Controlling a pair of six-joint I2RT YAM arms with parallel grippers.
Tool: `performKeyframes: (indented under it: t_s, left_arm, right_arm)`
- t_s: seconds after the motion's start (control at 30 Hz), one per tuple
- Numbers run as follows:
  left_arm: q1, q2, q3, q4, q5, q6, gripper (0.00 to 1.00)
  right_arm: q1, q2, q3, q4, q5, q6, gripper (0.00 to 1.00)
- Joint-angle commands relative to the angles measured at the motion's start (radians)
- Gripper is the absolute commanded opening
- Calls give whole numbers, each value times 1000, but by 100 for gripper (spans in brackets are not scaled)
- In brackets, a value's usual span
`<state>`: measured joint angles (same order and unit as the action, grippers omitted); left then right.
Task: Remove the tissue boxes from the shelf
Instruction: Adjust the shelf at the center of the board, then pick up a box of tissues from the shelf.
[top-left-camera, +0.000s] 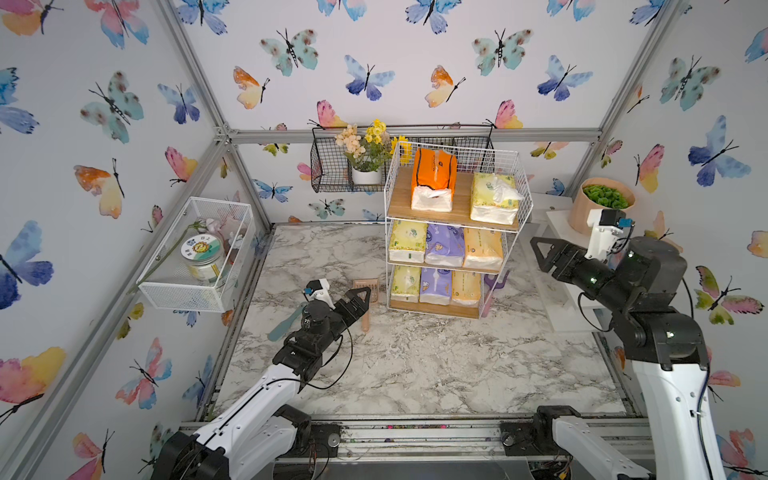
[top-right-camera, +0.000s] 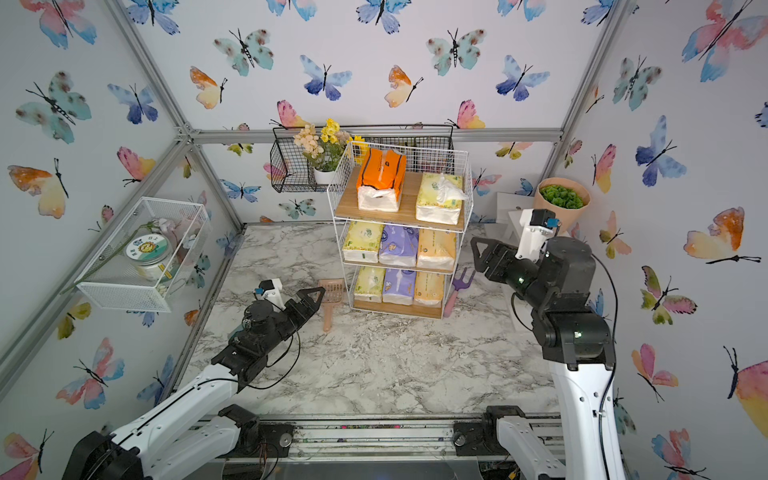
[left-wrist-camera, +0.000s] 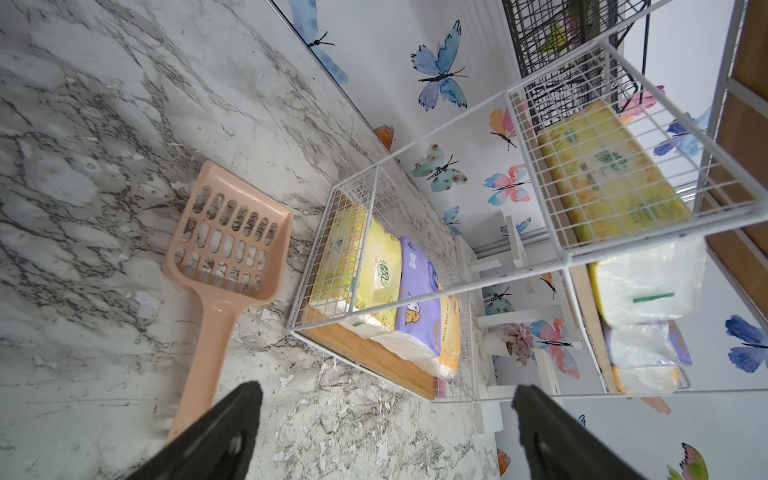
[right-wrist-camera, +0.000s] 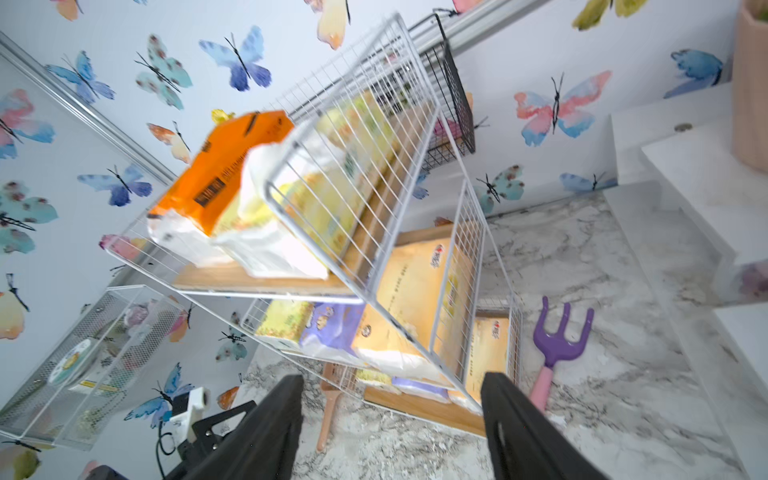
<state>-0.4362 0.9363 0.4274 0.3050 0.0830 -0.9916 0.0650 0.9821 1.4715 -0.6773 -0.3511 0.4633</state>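
All eight tissue packs (top-left-camera: 444, 245) sit on the shelf (top-left-camera: 400, 195), none out yet.

Count by tier:
- Top: one bright orange pack (top-left-camera: 433, 176) and one yellow-green.
- Middle: one yellow-green, one purple, one light orange.
- Bottom: same trio.

Totals are three yellow-green, two purple, two light orange, one bright orange. Every pack lies with its long axis running front to back, short end facing the shelf's open front.

Left end effector (top-left-camera: 360, 298): jaws apart, empty, low over the worktop (top-left-camera: 415, 365), just off the bottom tier's front-left corner. Packs lie ahead and to its right; nearest is the bottom yellow-green pack (top-left-camera: 405, 282).

Right end effector (top-left-camera: 540, 253): jaws apart, empty, at about top-tier height off the shelf's right side. Packs lie to its left behind the side mesh; nearest is the top yellow-green pack.

Judgement: the left arm is nearer the bottom tier, the right arm nearer the upper two. The side mesh likely blocks entry, so either arm needs to come round to the front, grip across a pack's short width and pull along its long axis.

Also on the worktop are one pink scoop (left-wrist-camera: 210, 340) to the left of the shelf and one purple rake (right-wrist-camera: 561, 332) to its right.
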Motion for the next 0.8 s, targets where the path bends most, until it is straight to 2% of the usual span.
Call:
performKeyframes:
  t_s: [0.0, 0.23, 0.47, 0.6, 0.7, 0.77]
  left_arm:
    - [-5, 0, 44, 12, -21, 5, 99]
    - [-6, -22, 44, -20, -22, 7, 99]
    - [-5, -51, 46, -53, -23, 7, 99]
    - [-6, -56, 44, -61, -25, 2, 99]
    - [-5, -57, 48, -66, -26, -2, 99]
    - [-5, -59, 54, -76, -29, -2, 99]
  right_arm:
    - [-4, 80, 170, -104, -59, -46, 69]
    - [-3, 321, 536, -96, -247, 5, 58]
    - [20, 410, 625, 147, -303, 164, 55]
    - [198, 536, 794, 107, -183, 130, 55]
    - [267, 632, 904, 69, -143, 135, 55]
    - [297, 655, 910, 80, -104, 137, 55]
